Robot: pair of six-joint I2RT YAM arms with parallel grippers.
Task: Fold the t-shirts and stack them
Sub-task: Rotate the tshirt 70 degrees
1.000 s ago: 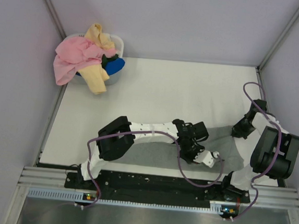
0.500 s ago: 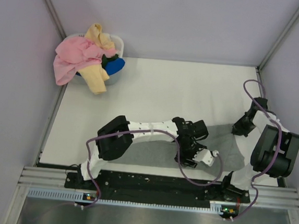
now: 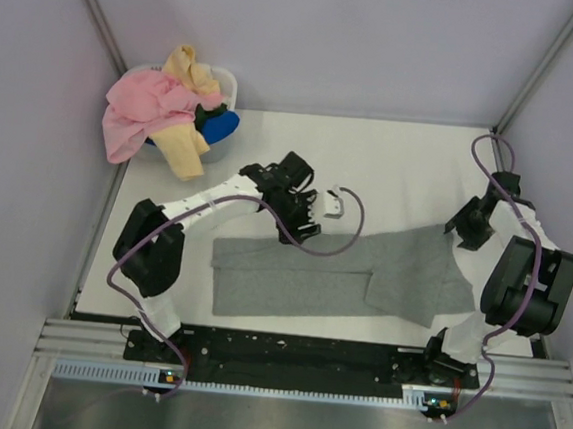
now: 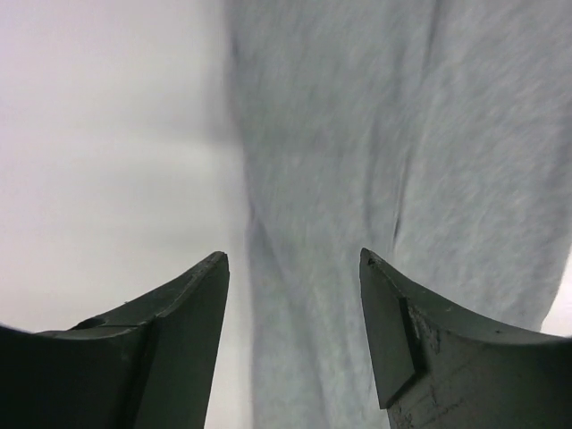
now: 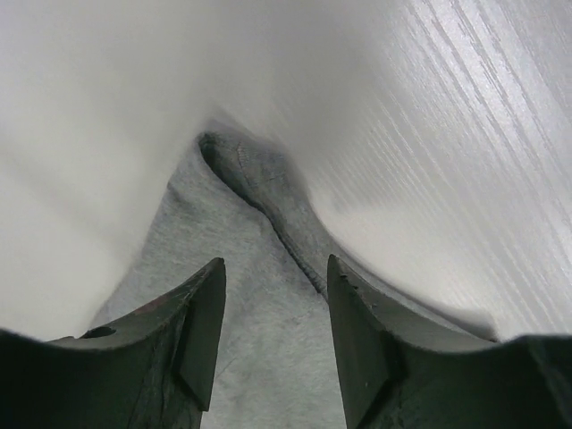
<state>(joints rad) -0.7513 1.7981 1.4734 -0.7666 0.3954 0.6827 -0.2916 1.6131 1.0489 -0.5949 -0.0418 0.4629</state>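
Note:
A heather grey t-shirt lies flat across the near half of the table, with a flap folded over at its right end. My left gripper hovers open over the shirt's far edge. In the left wrist view the gripper has nothing between its fingers, and the grey cloth lies below. My right gripper stands open just over the shirt's far right corner. In the right wrist view the gripper is empty. Pink, pale yellow and blue t-shirts are heaped in the basket.
The small white basket stands at the back left corner, with shirts spilling over its rim. Grey walls and metal posts close in the table on three sides. A black rail with the arm bases runs along the near edge.
Both grippers have opened and let go of the grey shirt. My left arm has swung from the shirt's near right side to its far edge at mid-left. The shirt now lies uncovered.

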